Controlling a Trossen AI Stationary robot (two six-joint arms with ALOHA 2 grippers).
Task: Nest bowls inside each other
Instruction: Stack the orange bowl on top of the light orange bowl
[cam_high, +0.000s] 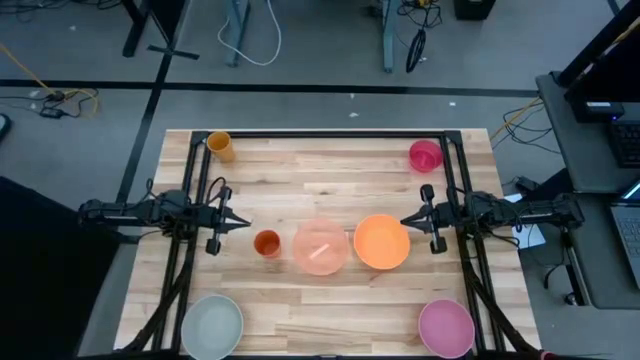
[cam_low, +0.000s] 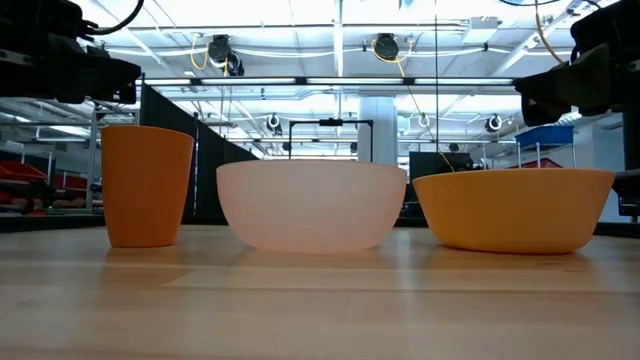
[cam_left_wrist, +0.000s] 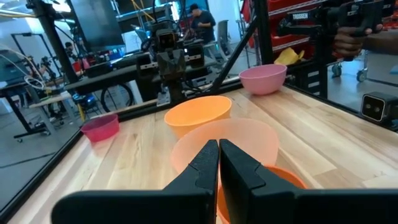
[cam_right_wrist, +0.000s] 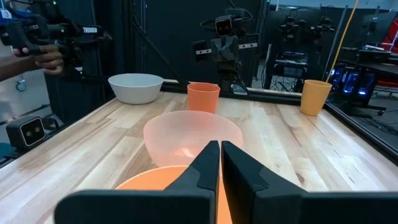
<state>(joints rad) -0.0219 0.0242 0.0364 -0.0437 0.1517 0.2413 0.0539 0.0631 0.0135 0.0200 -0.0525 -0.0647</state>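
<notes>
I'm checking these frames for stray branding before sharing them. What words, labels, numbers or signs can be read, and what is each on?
"TROSSEN": white lettering on the dark handheld device beyond the table, left wrist view.
White lettering on the dark handheld device in the right wrist view: too blurred to read.
Bowls, cups and table: no text visible.

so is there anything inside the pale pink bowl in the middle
Nothing visible inside the pale pink bowl: the high view shows a bare interior with a light glare streak. No bowl is nested in it; the orange bowl sits beside it.

Two black jointed arms with exposed cables; the left gripper (cam_high: 240, 223) and right gripper (cam_high: 406, 222) have tapered black fingers.
</notes>
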